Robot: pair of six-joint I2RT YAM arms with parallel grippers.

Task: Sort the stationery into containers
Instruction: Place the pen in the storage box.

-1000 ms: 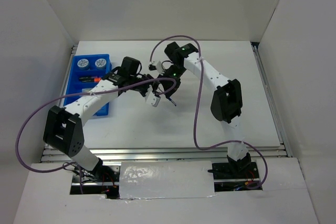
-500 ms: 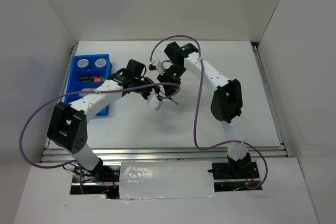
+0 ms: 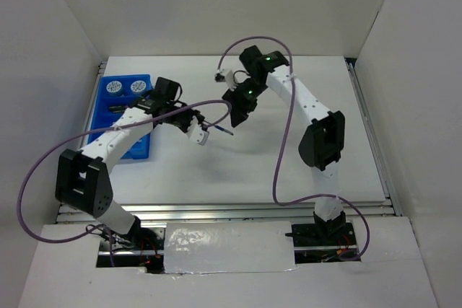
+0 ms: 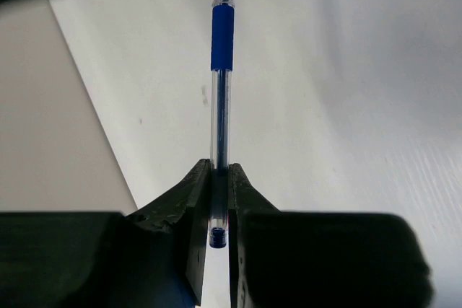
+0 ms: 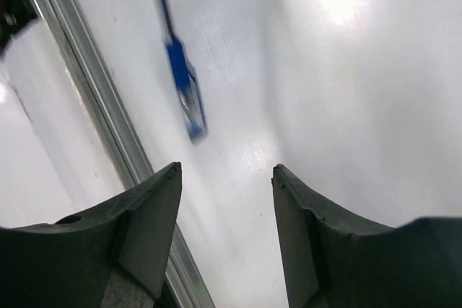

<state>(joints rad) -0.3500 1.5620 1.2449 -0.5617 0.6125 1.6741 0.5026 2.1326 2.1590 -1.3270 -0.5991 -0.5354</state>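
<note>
**Left jaws grip the pen**

The left jaws pinch the tail end of a thin clear-barrelled pen with a blue grip (image 4: pixel 221 48), held over the white table (image 3: pixel 216 171), right of the bright-blue compartment tray (image 3: pixel 141 151). The right jaws stand spread, near the pen's tip.

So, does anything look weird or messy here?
Nothing is spilled or broken. One odd thing: the left gripper pinches the pen only by its very tail end, so nearly all of it juts out in front.
</note>
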